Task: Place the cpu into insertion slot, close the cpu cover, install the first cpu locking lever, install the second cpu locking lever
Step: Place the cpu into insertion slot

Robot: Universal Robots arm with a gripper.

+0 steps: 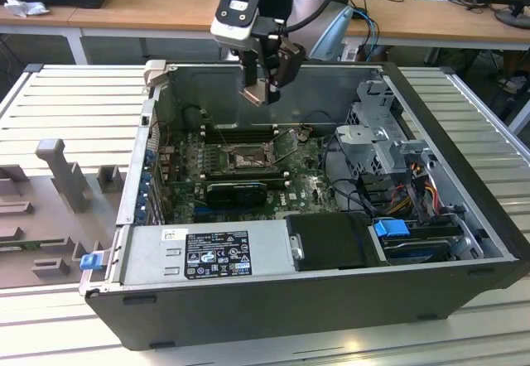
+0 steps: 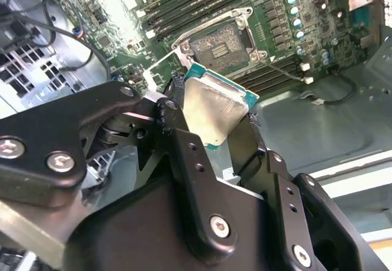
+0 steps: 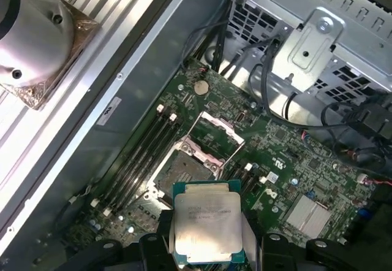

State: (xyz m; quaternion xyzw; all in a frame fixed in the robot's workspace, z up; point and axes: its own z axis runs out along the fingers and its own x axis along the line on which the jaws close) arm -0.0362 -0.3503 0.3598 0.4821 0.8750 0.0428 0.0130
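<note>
While the end effector (image 1: 263, 93) hangs over the open computer case (image 1: 464, 291), its two fingers (image 2: 184, 154) are clamped on the edges of the one cpu (image 3: 205, 225). The chip is held above the one insertion slot (image 3: 184, 170), clear of it. Rows of print cross its grey top, and part of its rim hides behind the fingers. Hinged at one edge of the slot, the single cpu cover (image 3: 222, 127) stands lifted. In the exterior view, a printed sticker (image 1: 217, 254) sits on a grey box (image 1: 153, 258) in front of the slot.
</note>
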